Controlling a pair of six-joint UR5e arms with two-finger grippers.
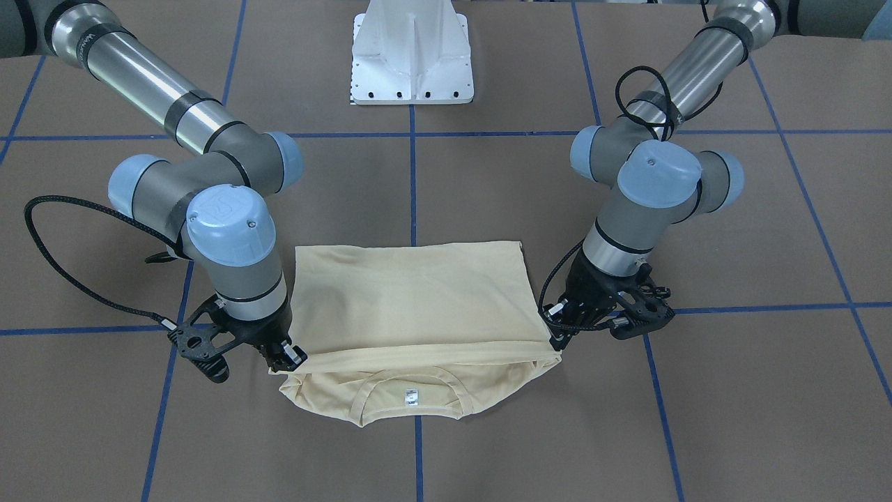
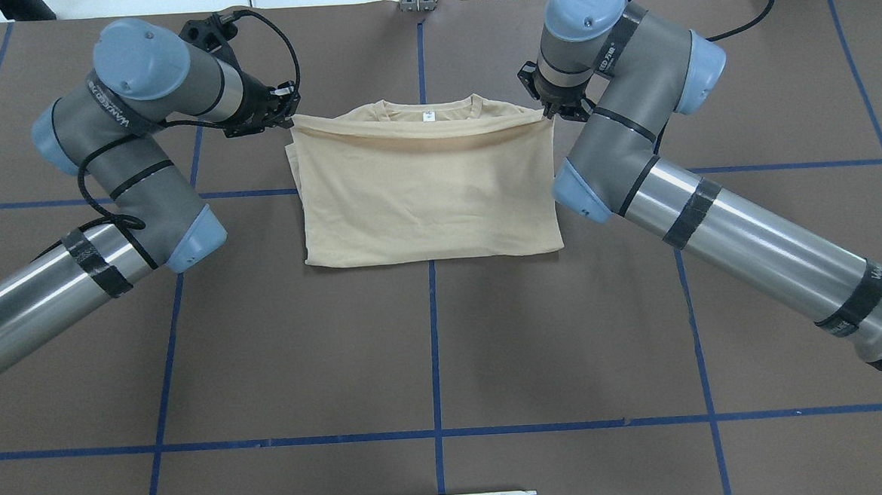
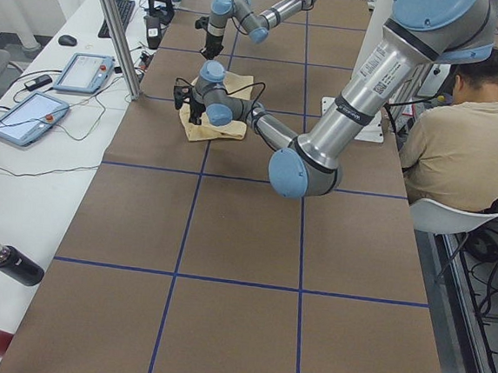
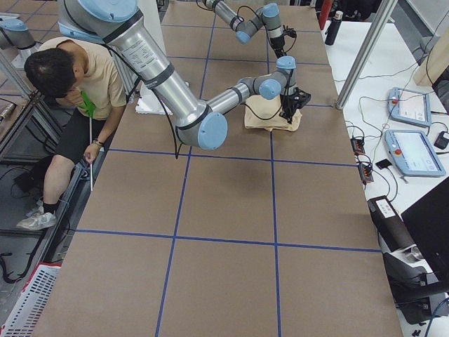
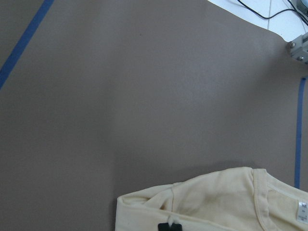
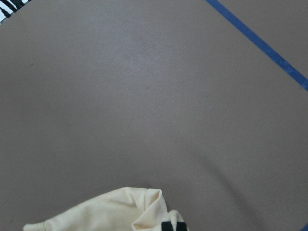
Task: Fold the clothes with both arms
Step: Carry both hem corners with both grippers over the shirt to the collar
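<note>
The cream-yellow T-shirt (image 2: 427, 192) lies folded on the brown table, back side up, so the print is hidden. Its collar and white neck label (image 2: 428, 116) face the far edge. A folded-over upper layer is stretched between both grippers just short of the collar (image 1: 411, 404). My left gripper (image 2: 289, 120) is shut on that layer's left corner and also shows in the front view (image 1: 555, 339). My right gripper (image 2: 551, 113) is shut on the right corner (image 1: 289, 359). Each wrist view shows a shirt corner (image 5: 211, 202) (image 6: 120, 211) at a black fingertip.
The white pedestal base (image 1: 412, 56) stands at the robot's side of the table. Blue tape lines (image 2: 435, 353) grid the brown surface. A seated operator (image 3: 453, 143) is beside the table. Tablets (image 3: 28, 119) and a black bottle (image 3: 15, 264) lie on the side desk.
</note>
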